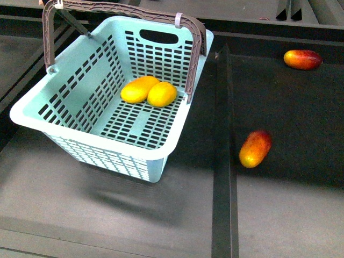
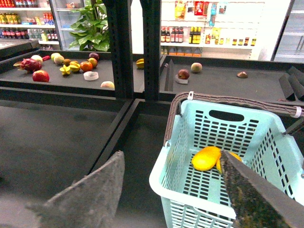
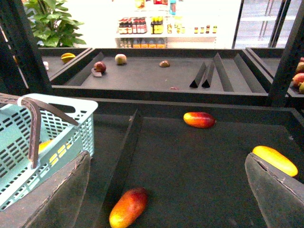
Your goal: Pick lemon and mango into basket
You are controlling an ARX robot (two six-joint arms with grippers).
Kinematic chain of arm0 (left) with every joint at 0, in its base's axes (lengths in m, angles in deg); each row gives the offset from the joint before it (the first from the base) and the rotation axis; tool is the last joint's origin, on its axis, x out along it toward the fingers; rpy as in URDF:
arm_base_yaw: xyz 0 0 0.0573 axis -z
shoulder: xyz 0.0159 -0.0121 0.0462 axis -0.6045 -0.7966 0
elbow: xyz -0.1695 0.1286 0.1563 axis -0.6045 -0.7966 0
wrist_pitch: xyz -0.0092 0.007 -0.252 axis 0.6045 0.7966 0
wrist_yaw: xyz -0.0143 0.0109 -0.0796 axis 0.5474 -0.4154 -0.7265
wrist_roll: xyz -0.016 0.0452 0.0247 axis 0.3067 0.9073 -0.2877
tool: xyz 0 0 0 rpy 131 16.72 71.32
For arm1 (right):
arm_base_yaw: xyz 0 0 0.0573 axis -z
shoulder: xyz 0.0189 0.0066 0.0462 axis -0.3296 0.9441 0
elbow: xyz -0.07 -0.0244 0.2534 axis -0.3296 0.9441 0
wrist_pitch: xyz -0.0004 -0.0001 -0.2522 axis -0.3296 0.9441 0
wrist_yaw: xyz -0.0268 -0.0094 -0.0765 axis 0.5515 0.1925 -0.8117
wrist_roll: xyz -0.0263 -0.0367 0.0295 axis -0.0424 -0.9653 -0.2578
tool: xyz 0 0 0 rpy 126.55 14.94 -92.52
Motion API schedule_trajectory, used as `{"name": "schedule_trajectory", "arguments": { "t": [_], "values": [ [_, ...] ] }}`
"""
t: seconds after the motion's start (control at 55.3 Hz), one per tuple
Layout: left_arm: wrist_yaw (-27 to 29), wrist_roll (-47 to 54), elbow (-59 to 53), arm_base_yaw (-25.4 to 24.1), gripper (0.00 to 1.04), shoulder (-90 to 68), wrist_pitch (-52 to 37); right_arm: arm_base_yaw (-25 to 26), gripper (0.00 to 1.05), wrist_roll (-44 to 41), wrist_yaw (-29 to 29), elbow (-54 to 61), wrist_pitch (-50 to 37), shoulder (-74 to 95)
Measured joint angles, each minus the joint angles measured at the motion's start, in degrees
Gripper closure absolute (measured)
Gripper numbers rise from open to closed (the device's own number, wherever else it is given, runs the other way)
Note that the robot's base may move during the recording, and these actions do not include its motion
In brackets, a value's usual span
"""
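The light teal basket (image 1: 32, 119) stands on the dark shelf at the left, its brown handle up. Inside it the mango (image 1: 138, 89) and the lemon (image 1: 162, 94) lie touching, side by side on the slotted bottom. Neither gripper shows in the front view. In the left wrist view my left gripper (image 2: 171, 156) is open and empty, above the basket's (image 2: 161, 183) near rim. The mango (image 2: 206, 158) shows there, and the lemon (image 2: 234, 156) is partly hidden behind one finger. My right gripper (image 3: 166, 161) is open and empty over the shelf right of the basket (image 3: 71, 128).
Two red-and-yellow oblong fruits (image 1: 255, 148) (image 1: 303, 59) lie on the right shelf section, past a raised black divider (image 1: 223, 134). The right wrist view shows them (image 3: 128, 206) (image 3: 199, 119) and a long yellow fruit (image 3: 275, 160) beside one finger. Shelves with other fruit stand behind.
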Motion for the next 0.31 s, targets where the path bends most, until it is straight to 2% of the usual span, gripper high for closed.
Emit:
{"name": "schedule_trajectory", "arguments": {
  "t": [0.181, 0.307],
  "values": [
    [0.00, 0.04, 0.00, 0.00, 0.06, 0.00, 0.00, 0.00, 0.09, 0.00, 0.02, 0.00, 0.00, 0.00],
    [0.00, 0.09, 0.00, 0.00, 0.07, 0.00, 0.00, 0.00, 0.09, -0.02, 0.02, 0.00, 0.00, 0.00]
  ]
}}
